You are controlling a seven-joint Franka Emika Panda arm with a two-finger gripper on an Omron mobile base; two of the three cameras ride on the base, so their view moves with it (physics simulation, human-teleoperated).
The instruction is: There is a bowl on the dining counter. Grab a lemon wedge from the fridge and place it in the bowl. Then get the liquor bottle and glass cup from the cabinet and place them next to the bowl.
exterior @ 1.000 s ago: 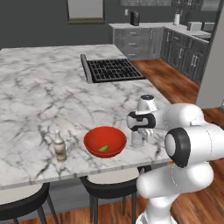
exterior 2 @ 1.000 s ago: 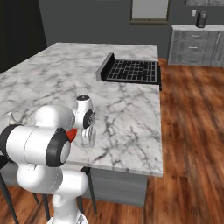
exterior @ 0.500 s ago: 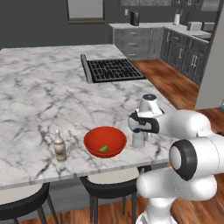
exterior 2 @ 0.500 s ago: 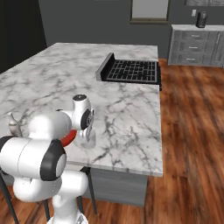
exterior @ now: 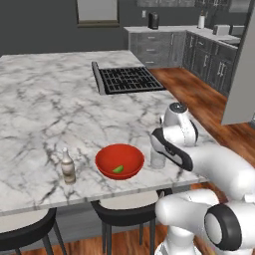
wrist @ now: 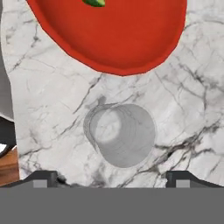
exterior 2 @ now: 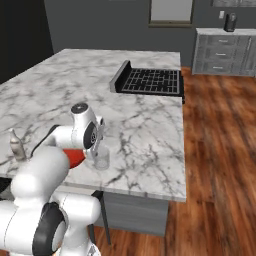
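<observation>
Right now the red bowl [exterior: 120,160] sits on the white marble desk [exterior: 45,99], close to the front edge. Inside the bowl lies the little yellow-green lemon wedge [exterior: 118,169]. In the hand view the bowl [wrist: 114,33] is at the top with the lemon wedge [wrist: 95,2] cut off by the top edge. The glass cup [exterior: 158,158] stands upright on the desk just beside the bowl, on the arm's side. From the right base view the glass cup [exterior 2: 101,157] is by the front edge of the desk [exterior 2: 145,130], and a bit of the bowl [exterior 2: 76,158] peeks out behind the white arm. The hand view looks down into the glass cup [wrist: 120,134], which is apart from the bowl with a strip of marble between them. The gripper [wrist: 112,178] hangs over the cup with its two dark tips spread wide apart, one on each side, and it holds nothing. The liquor bottle [exterior: 67,167] stands upright on the other side of the bowl, near it but not touching. It shows at the far left of the right base view too [exterior 2: 16,145]. A black cooktop [exterior: 127,79] is set into the desk farther back.
</observation>
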